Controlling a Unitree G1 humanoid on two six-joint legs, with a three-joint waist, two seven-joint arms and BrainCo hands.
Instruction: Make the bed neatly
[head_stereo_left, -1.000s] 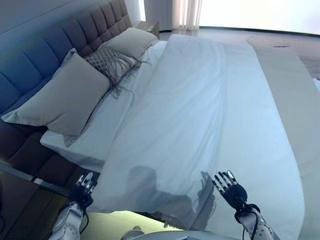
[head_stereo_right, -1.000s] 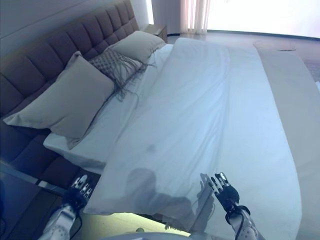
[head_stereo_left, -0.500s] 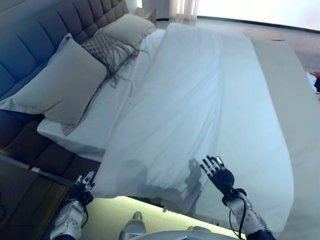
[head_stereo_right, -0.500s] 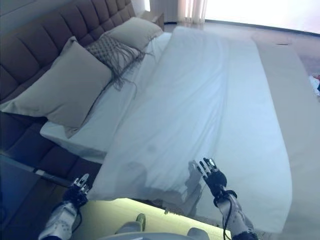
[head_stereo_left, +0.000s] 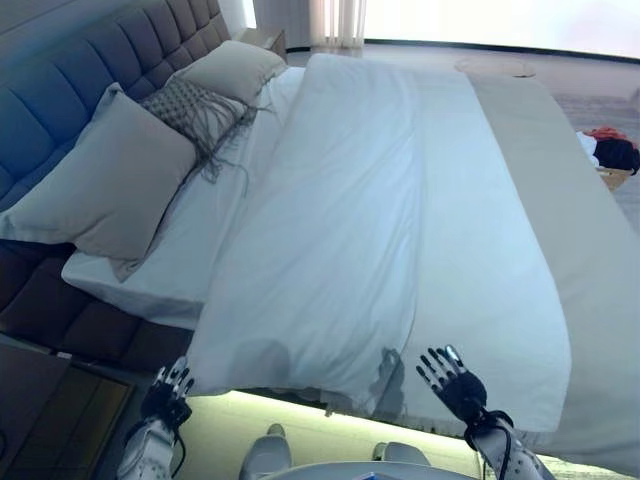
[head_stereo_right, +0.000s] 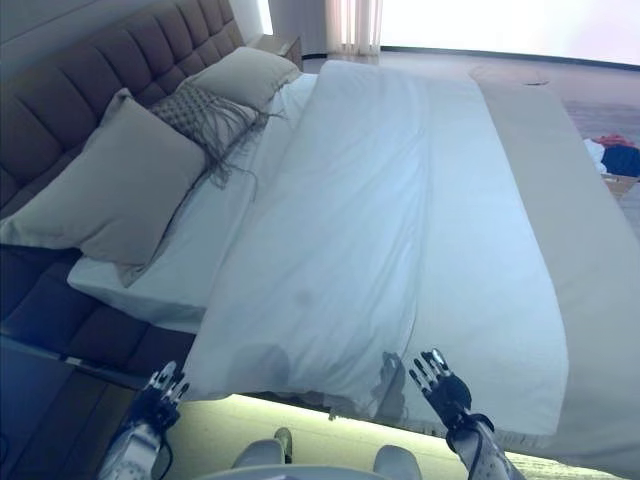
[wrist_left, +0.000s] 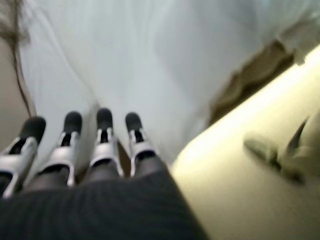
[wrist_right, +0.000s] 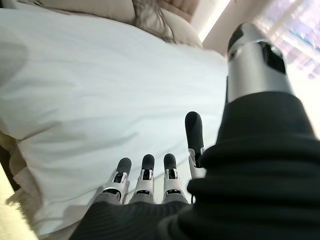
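**Both hands free at the bed's near edge, duvet spread but short of the pillows**

The right hand (head_stereo_left: 455, 380) hovers with its fingers spread wide and straight just over the near hanging edge of the white duvet (head_stereo_left: 400, 220), holding nothing; its wrist view shows the fingertips pointing across the cloth without gripping it. That pose reads as a hand ready to smooth or tug the edge, not one carrying anything. The left hand (head_stereo_left: 168, 390) hangs lower, beside the bed's near corner and off the cloth, fingers straight and empty too.

The duvet lies flat along the mattress, its upper edge stopping short of the pillows, so a strip of sheet (head_stereo_left: 190, 240) shows. Three pillows lean against the padded headboard (head_stereo_left: 60, 90): a large grey pillow (head_stereo_left: 105, 190) nearest, a fringed cushion (head_stereo_left: 190, 105) in the middle, and a far pillow (head_stereo_left: 235, 70). A beige runner (head_stereo_left: 570, 210) covers the foot end.

Against the earlier frames, the whole view has shifted, so the camera moved. The right hand sat further onto the duvet then; now it is at the very edge. The bedding looks unchanged.
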